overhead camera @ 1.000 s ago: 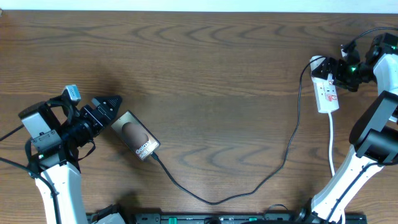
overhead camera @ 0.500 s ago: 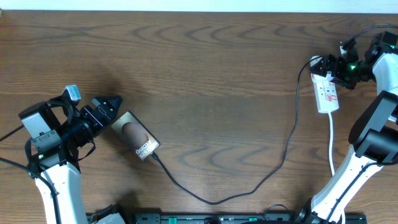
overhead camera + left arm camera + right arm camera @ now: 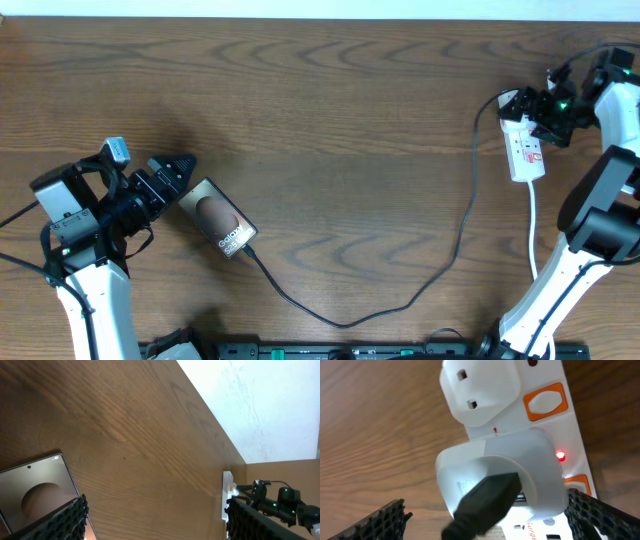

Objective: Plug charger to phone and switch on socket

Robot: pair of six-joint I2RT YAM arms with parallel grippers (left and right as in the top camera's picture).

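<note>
- Your left jaws stand wide apart at the upper-left end of the phone and hold nothing. The left wrist view shows only the tips of the fingers. One covers the phone's edge, so you cannot tell whether it touches.
- The phone lies flat on the counter, left of centre. The left wrist view cuts off most of it.
- The charger runs from the socket down and across the counter to the phone's lower-right end. From overhead its plug tip meets the phone's edge, but it is too small to tell whether it is fully seated.
- Your right jaws are spread fully either side of a white adapter at the socket's far end, gripping nothing. The arm hides that end from overhead.
- A small red light glows on the socket below an orange switch. A second switch is partly hidden by the adapter.
</note>
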